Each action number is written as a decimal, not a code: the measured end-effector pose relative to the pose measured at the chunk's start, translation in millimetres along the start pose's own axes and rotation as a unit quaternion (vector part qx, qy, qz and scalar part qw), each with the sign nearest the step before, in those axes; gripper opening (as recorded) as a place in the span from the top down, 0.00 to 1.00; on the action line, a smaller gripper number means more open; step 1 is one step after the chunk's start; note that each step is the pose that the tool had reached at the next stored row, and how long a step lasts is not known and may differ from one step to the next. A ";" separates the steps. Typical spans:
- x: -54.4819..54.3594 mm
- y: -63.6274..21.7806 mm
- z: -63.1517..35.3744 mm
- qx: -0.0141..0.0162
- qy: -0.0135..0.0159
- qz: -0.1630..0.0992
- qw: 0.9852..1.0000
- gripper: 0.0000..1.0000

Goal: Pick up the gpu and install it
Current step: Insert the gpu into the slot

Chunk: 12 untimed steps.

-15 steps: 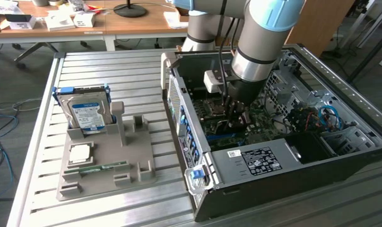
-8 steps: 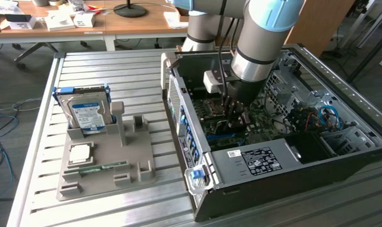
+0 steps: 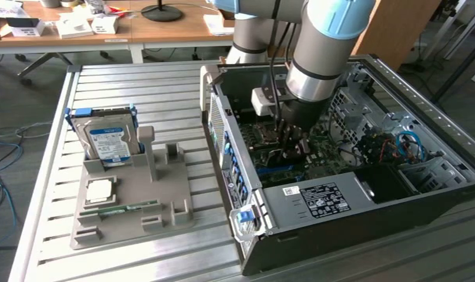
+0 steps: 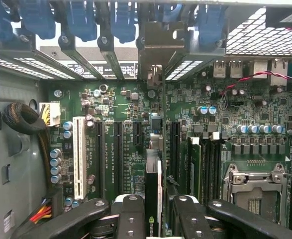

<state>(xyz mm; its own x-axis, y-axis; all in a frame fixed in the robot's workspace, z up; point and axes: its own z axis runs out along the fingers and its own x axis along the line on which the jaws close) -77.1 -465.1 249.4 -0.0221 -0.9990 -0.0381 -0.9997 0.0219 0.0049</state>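
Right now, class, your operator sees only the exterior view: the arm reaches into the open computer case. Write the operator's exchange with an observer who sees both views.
Operator: Is the gripper holding anything?
Observer: Yes, in the wrist view it is shut on the gpu, seen edge-on.
Operator: Where is the card?
Observer: Over the motherboard, among the black expansion slots; seated or not, I cannot tell.
Operator: Which way does it face?
Observer: Its pale bracket points toward the rear slot covers.
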 end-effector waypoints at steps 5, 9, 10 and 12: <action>-0.7 1.0 0.4 0.000 0.000 0.000 1.000 0.74; -0.7 1.4 1.4 0.000 0.000 0.000 1.000 0.74; -0.7 1.4 1.8 0.000 0.000 0.000 1.000 0.74; -0.7 1.6 2.3 0.000 0.000 0.000 1.000 0.74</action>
<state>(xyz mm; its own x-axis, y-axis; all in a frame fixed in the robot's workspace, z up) -78.7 -464.2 247.2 -0.0221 -0.9990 -0.0380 -0.9997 0.0219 0.0049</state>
